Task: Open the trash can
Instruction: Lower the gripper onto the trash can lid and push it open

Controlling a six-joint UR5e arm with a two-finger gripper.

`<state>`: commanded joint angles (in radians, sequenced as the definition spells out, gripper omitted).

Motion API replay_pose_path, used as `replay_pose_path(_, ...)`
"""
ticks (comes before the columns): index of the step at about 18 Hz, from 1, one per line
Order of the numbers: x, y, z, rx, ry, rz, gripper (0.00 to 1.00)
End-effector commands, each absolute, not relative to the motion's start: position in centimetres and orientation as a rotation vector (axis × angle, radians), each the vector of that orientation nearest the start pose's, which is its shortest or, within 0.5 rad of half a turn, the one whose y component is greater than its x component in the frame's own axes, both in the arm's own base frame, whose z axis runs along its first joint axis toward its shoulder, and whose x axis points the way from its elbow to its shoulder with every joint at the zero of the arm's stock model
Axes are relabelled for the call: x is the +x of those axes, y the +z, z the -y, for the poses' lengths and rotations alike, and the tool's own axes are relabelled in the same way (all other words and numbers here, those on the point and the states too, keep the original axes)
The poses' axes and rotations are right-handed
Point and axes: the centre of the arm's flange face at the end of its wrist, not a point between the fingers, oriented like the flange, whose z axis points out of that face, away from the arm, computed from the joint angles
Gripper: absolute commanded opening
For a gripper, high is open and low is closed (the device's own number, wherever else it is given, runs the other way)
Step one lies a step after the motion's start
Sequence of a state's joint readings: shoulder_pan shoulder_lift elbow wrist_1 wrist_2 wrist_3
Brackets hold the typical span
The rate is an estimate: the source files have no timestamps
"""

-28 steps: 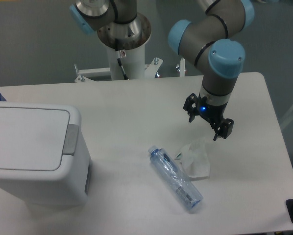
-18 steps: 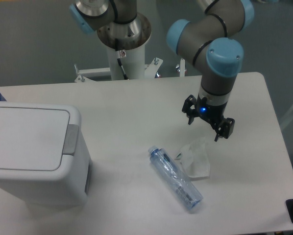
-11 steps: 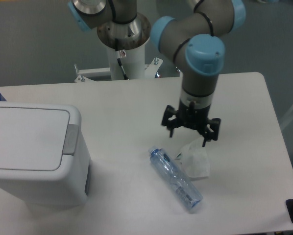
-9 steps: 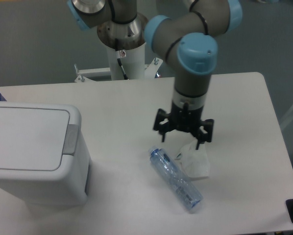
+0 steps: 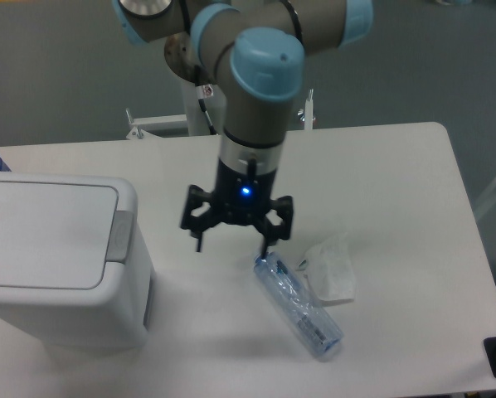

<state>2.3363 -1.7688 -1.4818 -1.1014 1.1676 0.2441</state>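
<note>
Trash can (image 5: 53, 261) seated at table's left edge, lid flat and closed, grey push tab (image 5: 119, 236) on side facing arm. Gripper (image 5: 234, 236) held above table between bin and bottle (image 5: 298, 305), fingers spread, nothing pinched. Crumpled wrapper (image 5: 331, 269) beside bottle (not needed). Tab best approached squarely and pressed downward; bottle to be cleared on way across.

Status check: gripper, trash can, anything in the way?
Gripper open, empty, above table between can and bottle. Trash can lid shut, grey tab untouched. Path clear.
</note>
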Motion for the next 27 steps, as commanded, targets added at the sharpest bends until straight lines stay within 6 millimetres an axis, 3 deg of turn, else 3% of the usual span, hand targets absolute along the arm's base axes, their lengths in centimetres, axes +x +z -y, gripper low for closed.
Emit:
replay_pose_path(12, -26.1, 48.0, -56.5, -2.563, -0.306, 0.615, 1.00)
replay_pose_path(27, -26.4, 47.1, -56.9, -2.575, -0.317, 0.620, 1.00)
